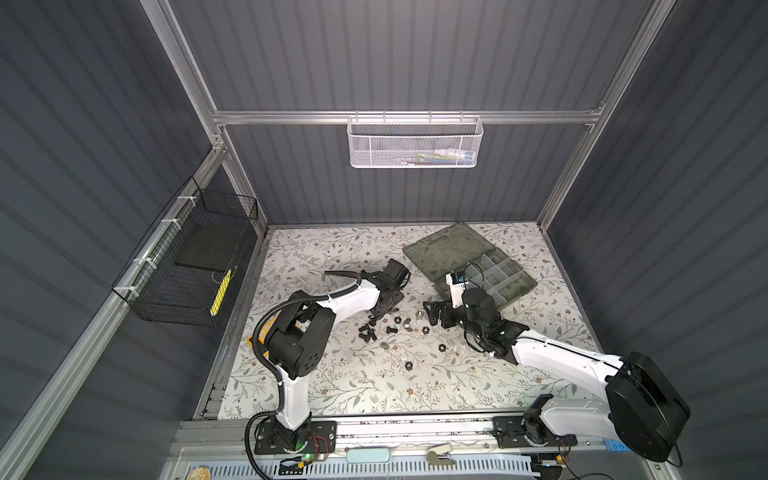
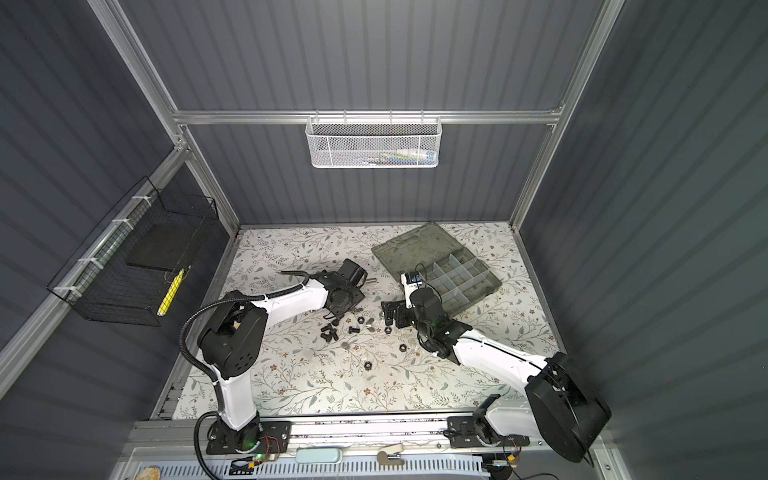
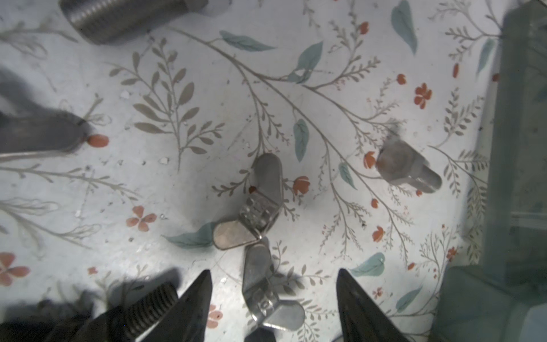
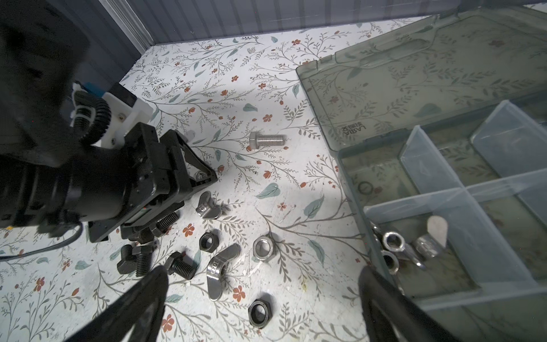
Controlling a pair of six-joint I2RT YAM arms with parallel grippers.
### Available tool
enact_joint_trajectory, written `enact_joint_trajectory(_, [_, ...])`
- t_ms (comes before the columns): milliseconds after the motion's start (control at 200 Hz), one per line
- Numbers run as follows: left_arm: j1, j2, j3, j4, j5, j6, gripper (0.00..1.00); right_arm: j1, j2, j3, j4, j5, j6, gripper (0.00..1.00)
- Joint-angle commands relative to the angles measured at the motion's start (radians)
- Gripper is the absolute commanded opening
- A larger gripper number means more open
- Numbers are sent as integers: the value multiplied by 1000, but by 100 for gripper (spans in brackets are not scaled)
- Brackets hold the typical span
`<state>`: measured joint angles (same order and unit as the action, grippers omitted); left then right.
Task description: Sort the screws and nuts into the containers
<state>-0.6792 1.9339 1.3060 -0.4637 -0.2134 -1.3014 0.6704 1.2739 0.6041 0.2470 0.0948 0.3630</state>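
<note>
While the left gripper [image 3: 274, 275] stands partly open astride a silver metal wing nut [image 3: 266, 296] on the floral tabletop [image 3: 177, 183], the right gripper [image 4: 262, 278] gapes empty beside the translucent grey-green organizer case [image 4: 429, 88].

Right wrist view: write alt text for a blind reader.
Loose black screws, nuts and wing nuts lie scattered on a floral table, beside an open organizer case whose nearest compartment holds silver nuts. The left gripper hangs low among them.

robot lab booth: aluminium frame [image 1: 291, 117], grey ribbed walls [image 1: 395, 54], floral-papered bench [image 1: 374, 395]
</note>
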Motion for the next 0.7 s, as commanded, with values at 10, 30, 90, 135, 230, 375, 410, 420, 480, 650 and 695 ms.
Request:
enact_joint_trajectory(10, [-3,35,-7,-4,48,-23,61,1,-13,5,2,26,8,99])
enact_joint_trajectory(30, [-2,38,-7,-5,48,-23,61,1,-14,5,0,28,8,99])
enact_joint_trajectory(90, [-3,43,-8,-3,52,-18,61,1,-14,5,-2,30,8,99])
enact_joint_trajectory(135, [-3,51,-4,1,59,-7,61,1,-14,5,-2,30,12,99])
enact_joint_trajectory(230, [-3,69,3,-17,72,7,61,1,-6,8,-2,28,21,99])
enact_joint_trajectory(375, [-3,65,-25,-17,76,13,55,1,-6,14,-12,27,27,99])
enact_joint_trajectory(410, [-3,62,-32,-18,77,18,54,2,-9,13,-12,31,27,99])
enact_joint_trajectory(420, [-3,62,-35,-18,77,18,54,1,-11,11,-12,32,26,99])
enact_joint_trajectory(480, [-3,60,-42,-24,82,25,53,1,-15,8,-12,41,27,99])
enact_joint_trajectory(650, [-11,56,-54,-39,89,40,49,1,-15,8,-14,52,27,99])
enact_joint_trajectory(695, [-11,61,-52,-44,89,47,49,1,-15,8,-14,54,28,99])
